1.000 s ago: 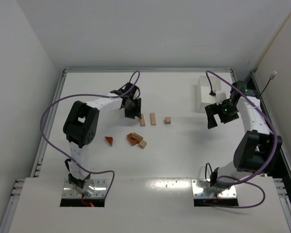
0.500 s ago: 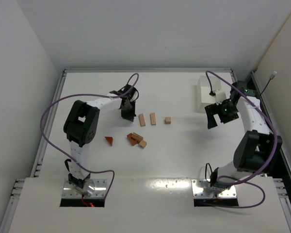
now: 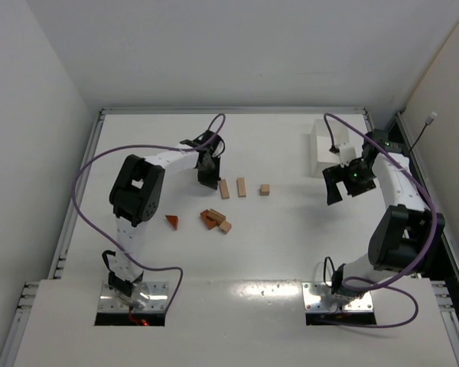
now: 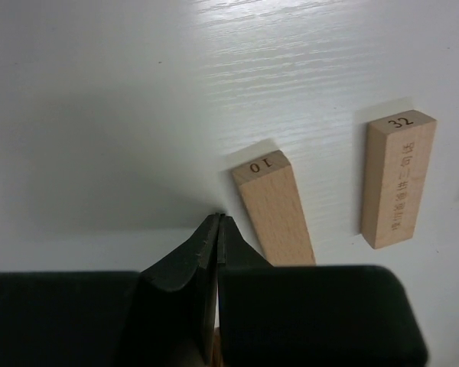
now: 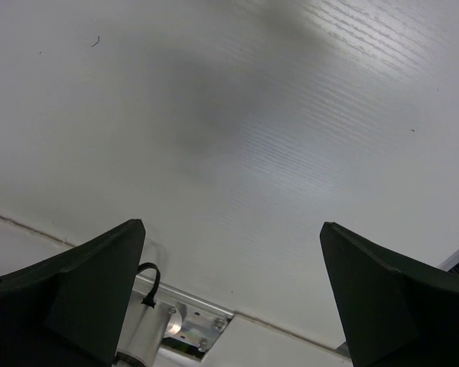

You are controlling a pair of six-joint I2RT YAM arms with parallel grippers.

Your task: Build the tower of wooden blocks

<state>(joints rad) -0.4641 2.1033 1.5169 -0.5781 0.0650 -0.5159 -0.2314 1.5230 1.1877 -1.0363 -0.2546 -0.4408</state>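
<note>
The left claw (image 4: 216,222) is down at the tabletop, clenched on nothing, tips pressed together just beside the pale bar marked 10 (image 4: 274,206), with the bar marked 32 (image 4: 396,180) lying next along, the cube (image 3: 265,189) and reddish pieces (image 3: 209,217) lying scattered flat nearby, while the right claw (image 5: 229,226) is hanging wide open by the white tray (image 3: 321,149).

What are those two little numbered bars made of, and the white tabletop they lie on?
The bar marked 10 and the bar marked 32 look like pale, unvarnished wood: fine grain lines, matte faces, numbers apparently burnt or printed on. The tabletop looks like white painted or laminated board with a faint ribbed texture and soft sheen; which of these, I cannot tell.
</note>
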